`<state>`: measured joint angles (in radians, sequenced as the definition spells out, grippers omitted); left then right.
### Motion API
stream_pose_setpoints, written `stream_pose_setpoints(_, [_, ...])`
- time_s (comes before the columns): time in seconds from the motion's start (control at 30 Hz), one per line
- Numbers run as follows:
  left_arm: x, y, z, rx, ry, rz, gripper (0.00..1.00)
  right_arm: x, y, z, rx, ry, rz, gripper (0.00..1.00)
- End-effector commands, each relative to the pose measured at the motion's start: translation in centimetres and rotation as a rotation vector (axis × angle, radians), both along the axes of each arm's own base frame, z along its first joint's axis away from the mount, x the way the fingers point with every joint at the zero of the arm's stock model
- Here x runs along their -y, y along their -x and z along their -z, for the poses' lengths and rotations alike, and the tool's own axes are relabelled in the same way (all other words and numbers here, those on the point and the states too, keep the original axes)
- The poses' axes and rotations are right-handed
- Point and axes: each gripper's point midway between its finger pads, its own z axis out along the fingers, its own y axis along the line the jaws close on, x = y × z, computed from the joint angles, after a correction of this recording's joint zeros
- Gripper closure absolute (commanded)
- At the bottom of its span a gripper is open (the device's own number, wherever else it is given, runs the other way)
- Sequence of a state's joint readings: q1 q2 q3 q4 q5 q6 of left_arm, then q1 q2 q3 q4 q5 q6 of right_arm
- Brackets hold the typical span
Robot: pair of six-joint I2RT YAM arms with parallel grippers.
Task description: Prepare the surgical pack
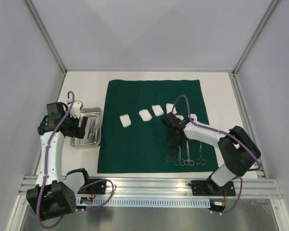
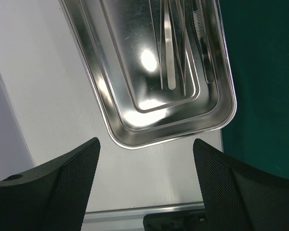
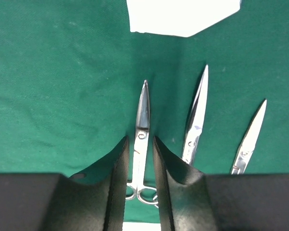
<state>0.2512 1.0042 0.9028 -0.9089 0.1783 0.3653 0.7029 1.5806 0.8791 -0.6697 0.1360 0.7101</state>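
The dark green drape (image 1: pixel 134 144) lies flat in the middle of the table. Several white gauze pads (image 1: pixel 145 114) lie in a row across it. Four scissors (image 1: pixel 187 155) lie side by side near its front right. My right gripper (image 1: pixel 175 142) is low over the leftmost one. In the right wrist view its fingers stand narrowly apart on either side of that scissors' shank (image 3: pixel 143 110), and the gripper (image 3: pixel 140 139) is closing. The steel tray (image 1: pixel 81 142) with forceps (image 1: pixel 91 130) sits left of the drape. My left gripper (image 2: pixel 145 144) is open and empty above the tray's near rim (image 2: pixel 106 110).
In the right wrist view two more scissors (image 3: pixel 197 110) lie to the right on the drape (image 3: pixel 62 86), with a gauze pad (image 3: pixel 182 17) just beyond. White walls and metal posts ring the table. A metal rail (image 1: pixel 149 185) runs along the near edge.
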Motion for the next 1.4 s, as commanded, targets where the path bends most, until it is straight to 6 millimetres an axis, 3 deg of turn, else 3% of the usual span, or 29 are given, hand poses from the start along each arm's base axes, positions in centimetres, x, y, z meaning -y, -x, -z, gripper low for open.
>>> stream_pose_setpoints(0.0, [-0.1, -0.4, -1.5, 0.050, -0.009, 0.009, 0.13, -0.5, 0.1, 1.0, -0.013, -0.030, 0.010, 0.73])
stream_pose_setpoints(0.3, [-0.1, -0.4, -1.7, 0.052, -0.013, 0.008, 0.13, -1.0, -0.1, 0.1, 0.009, -0.069, 0.016, 0.99])
stream_pose_setpoints(0.67, [-0.1, -0.5, -2.1, 0.058, -0.012, 0.013, 0.13, -3.2, -1.3, -3.3, 0.111, -0.224, 0.016, 0.99])
stream_pose_setpoints(1.03, [0.2, -0.6, -2.5, 0.059, 0.000, 0.026, 0.14, -5.5, -3.4, -5.2, 0.177, -0.312, 0.046, 1.00])
stream_pose_setpoints(1.23, [1.2, -1.0, -4.8, 0.100, 0.031, 0.097, 0.18, -8.8, -6.3, -9.8, 0.311, -0.364, 0.035, 1.00])
stream_pose_setpoints(1.3, [2.3, -1.0, -5.5, 0.105, 0.071, 0.143, 0.18, -10.8, -7.5, -12.3, 0.366, -0.410, 0.019, 0.99])
stream_pose_setpoints(1.37, [3.4, -1.1, -6.7, 0.124, 0.124, 0.184, 0.18, -12.7, -8.2, -12.9, 0.382, -0.439, 0.007, 1.00])
